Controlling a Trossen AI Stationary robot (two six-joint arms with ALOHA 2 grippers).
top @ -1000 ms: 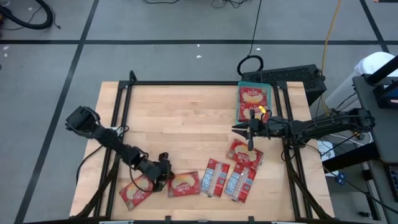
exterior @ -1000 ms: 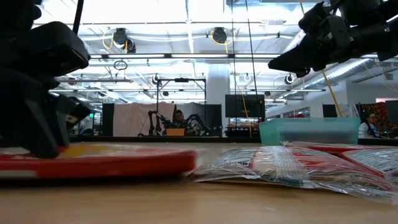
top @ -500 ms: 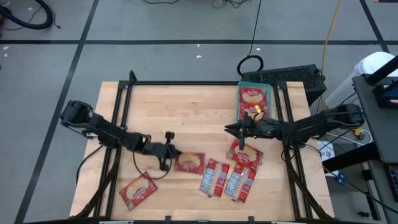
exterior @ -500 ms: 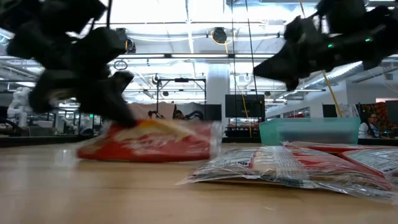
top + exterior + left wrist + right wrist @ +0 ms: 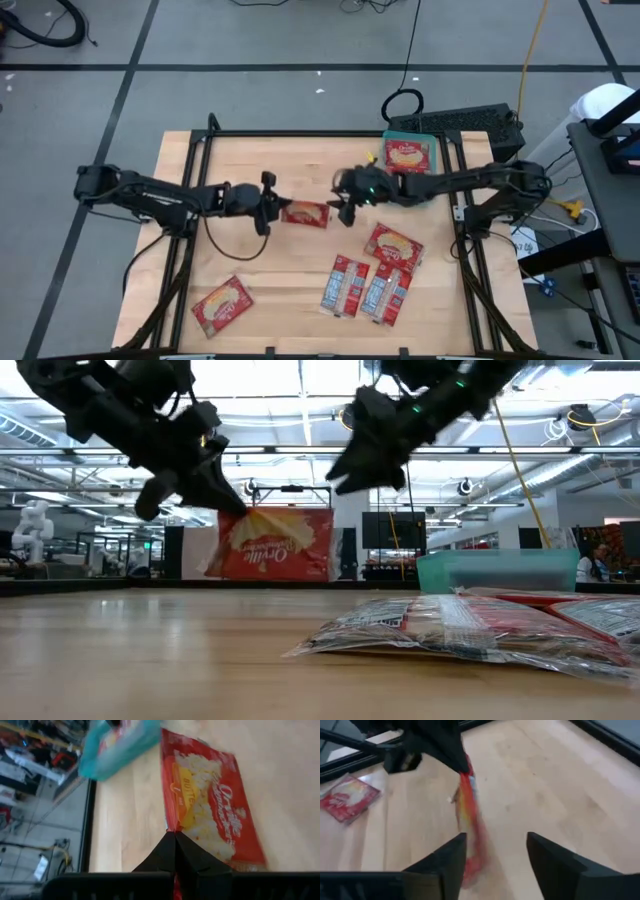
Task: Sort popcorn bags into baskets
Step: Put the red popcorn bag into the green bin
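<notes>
My left gripper (image 5: 272, 207) is shut on a red popcorn bag (image 5: 305, 213) with a cream popcorn picture, held in the air over the table's middle. The same bag (image 5: 270, 545) shows clear of the wood in the low view. My right gripper (image 5: 495, 847) stands open at the bag's free end (image 5: 470, 835), which is just short of its fingers. The teal basket (image 5: 388, 170) at the far right has two bags (image 5: 409, 154) in it. Several more bags lie flat near the front edge. My left gripper pinches the bag's left edge (image 5: 170, 822) between its two shut fingers, which come from the table's left, slanting a little downward. The bag stretches away from the fingertips, stands on edge with its picture facing the near side, and is lifted clear of the table. Whether my right gripper touches the bag, I cannot tell; the bag's end lies close beside one finger (image 5: 452, 857).
One bag (image 5: 222, 305) lies at the front left. Two silvery-faced bags (image 5: 345, 285) (image 5: 385, 293) and a red one (image 5: 393, 247) lie at the front right. A black box (image 5: 470, 125) sits behind the basket. Bare wood spans the table's far left.
My left gripper has taken hold of a bag near the front edge, lifted it and carried it toward the table's middle, rolling so that the bag now stands on edge. My right gripper has moved toward the table's left, up to the bag, and has opened.
</notes>
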